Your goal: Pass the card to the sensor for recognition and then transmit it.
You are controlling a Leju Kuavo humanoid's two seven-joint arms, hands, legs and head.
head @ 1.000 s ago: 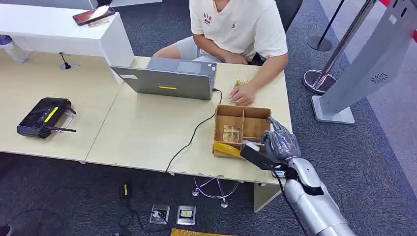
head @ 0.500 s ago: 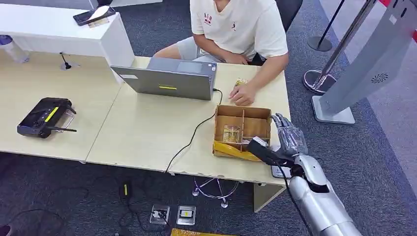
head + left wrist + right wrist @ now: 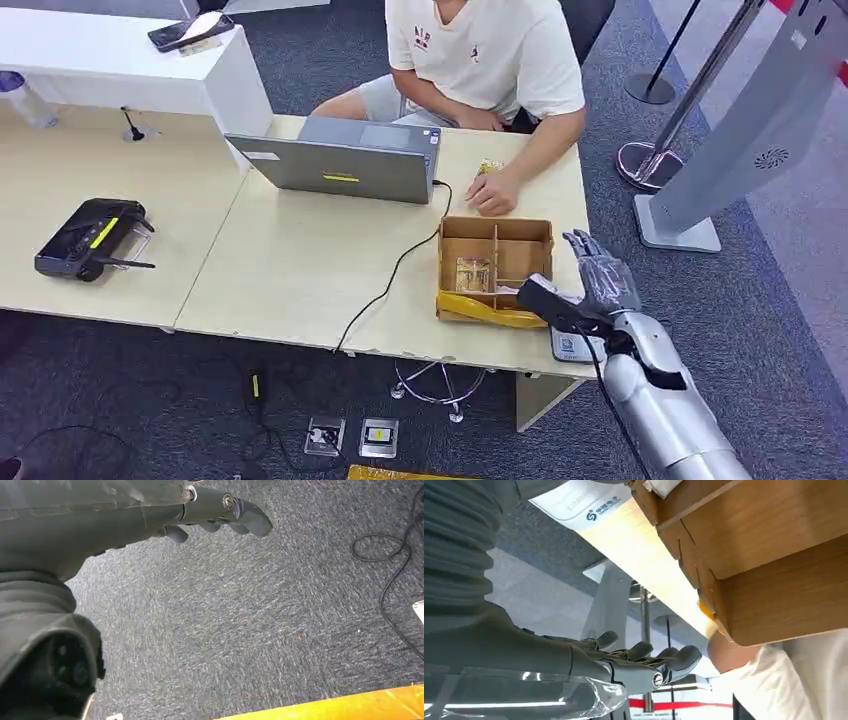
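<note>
In the head view, the right hand (image 3: 598,278) is at the lower right, fingers spread and holding nothing, just right of the wooden box (image 3: 496,268). The card (image 3: 471,273) seems to lie in the left compartment of the box; the white sensor (image 3: 571,346) sits at the table edge below.

In the left wrist view, the left hand (image 3: 220,515) hangs over carpet, fingers apart, empty.

In the right wrist view, the right hand's fingers (image 3: 674,660) are beside the box wall (image 3: 774,565). To do this step well, I think the hand should rise over the wall before reaching in.
</note>
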